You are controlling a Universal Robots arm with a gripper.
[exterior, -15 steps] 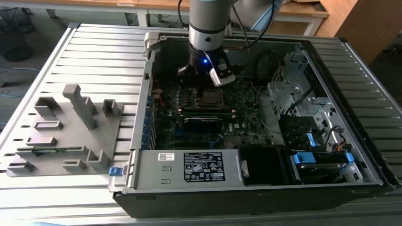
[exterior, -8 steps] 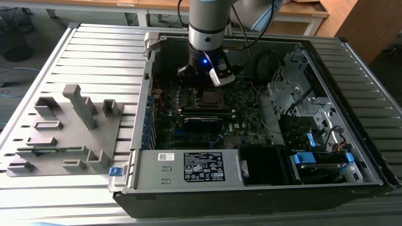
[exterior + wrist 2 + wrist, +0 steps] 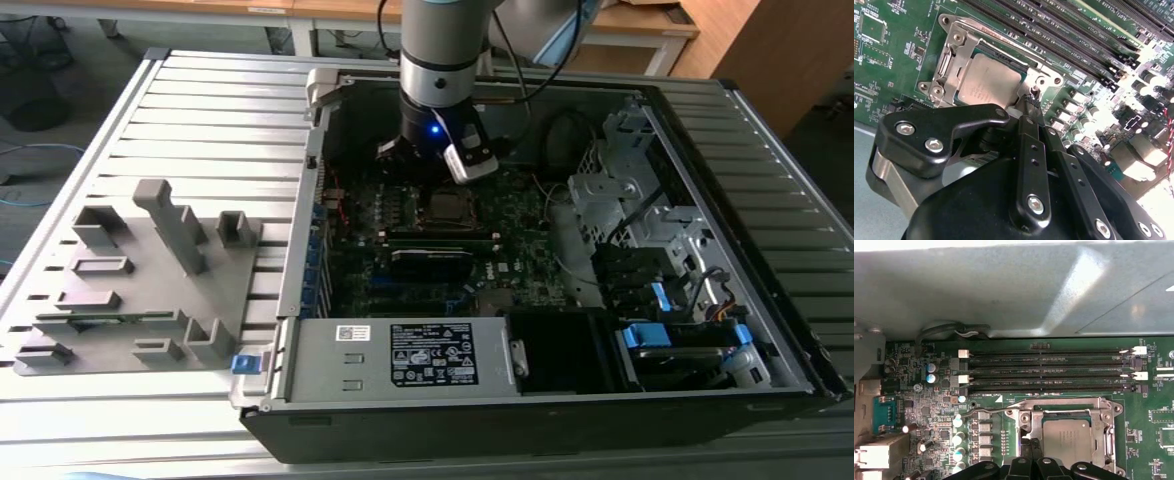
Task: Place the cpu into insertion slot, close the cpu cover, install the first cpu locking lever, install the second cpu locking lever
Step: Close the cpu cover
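Observation:
The cpu [image 3: 988, 79] [image 3: 1068, 439], a silver-grey square chip, lies flat in the insertion slot [image 3: 447, 207] on the green motherboard. The cpu cover [image 3: 947, 64] [image 3: 1102, 426], a silver metal frame, lies down over the chip's edges. A thin wire locking lever [image 3: 989, 411] sticks out sideways from the socket's corner. My gripper [image 3: 1030, 100] [image 3: 1030, 442] [image 3: 441, 178] hangs just beside the socket. Its black fingers are shut together, with nothing between them. Their tips touch or nearly touch a small metal lever end [image 3: 1035, 90] at the cover's corner.
Long black memory slots [image 3: 1049, 371] run alongside the socket. The grey case wall [image 3: 1004, 290] rises beyond them. Capacitors [image 3: 958, 440] and cables crowd the board. In the exterior view a grey fixture tray [image 3: 134, 280] lies left of the open case, and drive bays [image 3: 654, 260] stand at the right.

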